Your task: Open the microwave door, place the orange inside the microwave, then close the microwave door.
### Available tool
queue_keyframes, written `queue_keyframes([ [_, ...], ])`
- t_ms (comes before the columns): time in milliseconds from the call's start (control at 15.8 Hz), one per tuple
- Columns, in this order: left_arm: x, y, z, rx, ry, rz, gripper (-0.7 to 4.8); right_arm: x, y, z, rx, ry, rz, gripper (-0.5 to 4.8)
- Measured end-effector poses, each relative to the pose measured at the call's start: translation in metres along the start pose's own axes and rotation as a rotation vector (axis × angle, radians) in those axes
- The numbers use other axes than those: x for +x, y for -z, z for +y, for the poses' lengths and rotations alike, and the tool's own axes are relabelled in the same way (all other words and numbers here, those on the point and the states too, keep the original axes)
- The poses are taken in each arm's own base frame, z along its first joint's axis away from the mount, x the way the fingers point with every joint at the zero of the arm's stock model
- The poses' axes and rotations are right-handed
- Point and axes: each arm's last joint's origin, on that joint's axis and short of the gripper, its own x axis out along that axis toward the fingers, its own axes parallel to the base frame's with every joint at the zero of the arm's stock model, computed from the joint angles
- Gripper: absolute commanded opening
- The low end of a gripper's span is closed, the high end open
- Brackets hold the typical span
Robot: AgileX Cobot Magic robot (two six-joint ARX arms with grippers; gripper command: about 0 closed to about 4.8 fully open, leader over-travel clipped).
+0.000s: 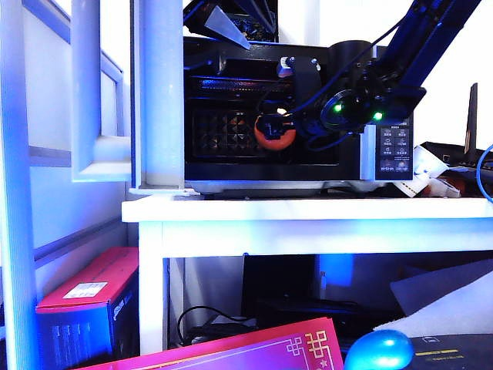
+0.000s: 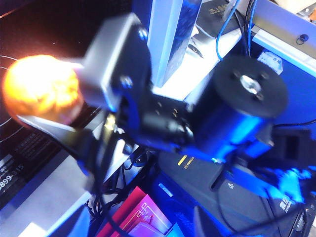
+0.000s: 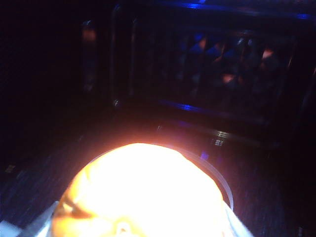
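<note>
The microwave [image 1: 231, 54] stands on a white table with its door [image 1: 162, 92] swung wide to the left, grey-white inner side showing. My right gripper [image 1: 275, 127] reaches into the dark cavity and is shut on the orange [image 1: 276, 139], one finger on either side of it. In the right wrist view the orange [image 3: 143, 192] glows just above the glass turntable's rim [image 3: 223, 183]. The left wrist view looks down on that gripper and the orange [image 2: 42, 89]. A grey wedge above the microwave's top looks like my left gripper [image 1: 227, 27]; its jaws do not show.
The white table [image 1: 308, 212] carries the microwave, with its button panel [image 1: 393, 150] at the right. A red box [image 1: 88, 297], a red book [image 1: 254, 351] and a shiny blue egg [image 1: 379, 351] lie below. A black router [image 1: 462, 150] and cables stand at the right.
</note>
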Motion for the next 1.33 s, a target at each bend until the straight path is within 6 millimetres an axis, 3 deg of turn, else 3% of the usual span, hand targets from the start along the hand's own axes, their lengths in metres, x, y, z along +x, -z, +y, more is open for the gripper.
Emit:
queue_keyframes([
  [253, 0.000, 0.000, 0.000, 0.000, 0.000, 0.001, 2.81, 0.018, -0.002, -0.004, -0.001, 0.004, -0.021, 2.69],
  [568, 0.000, 0.001, 0.000, -0.002, 0.001, 0.007, 2.81, 0.035, 0.026, -0.004, 0.003, -0.001, -0.005, 2.69],
  [821, 0.000, 0.001, 0.000, -0.002, 0.001, 0.011, 2.81, 0.056, 0.024, -0.007, -0.010, 0.001, -0.061, 2.69],
  [1326, 0.000, 0.001, 0.000, -0.003, 0.004, 0.014, 2.81, 0.076, 0.029, -0.009, -0.007, 0.002, -0.052, 2.69],
])
